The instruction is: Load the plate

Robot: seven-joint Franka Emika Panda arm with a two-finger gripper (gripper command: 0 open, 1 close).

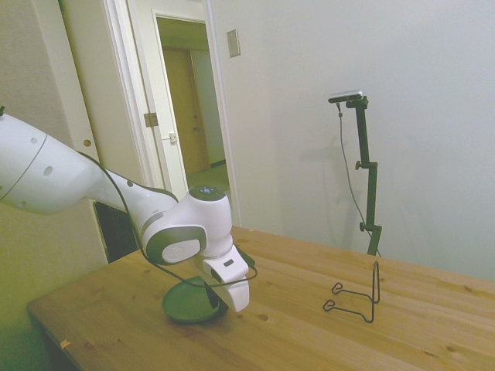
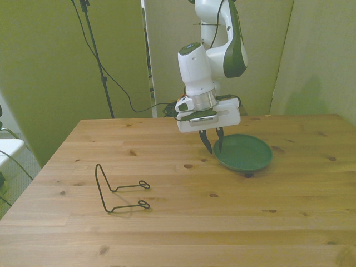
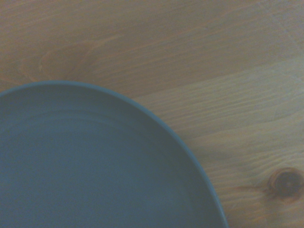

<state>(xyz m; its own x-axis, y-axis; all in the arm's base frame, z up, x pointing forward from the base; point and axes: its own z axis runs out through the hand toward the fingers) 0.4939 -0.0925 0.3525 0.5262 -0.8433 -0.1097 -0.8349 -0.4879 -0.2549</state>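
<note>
The dark green plate (image 2: pixel 243 152) lies flat on the tabletop (image 2: pixel 178 222), and the end effector (image 2: pixel 213 146) straddles its rim with fingers slightly parted, apparently to pinch that edge for carrying to the wire stand (image 2: pixel 119 189).

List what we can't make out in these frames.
- Grip on the plate: in the front view the gripper sits at its rim, fingers close together; contact unclear.
- Side view: the arm's wrist hides the fingers and part of the plate.
- Wrist view: blurred, and the plate is cut off by the frame edge.
- Wire stand: thin, its contact with the table is hard to see.
</note>
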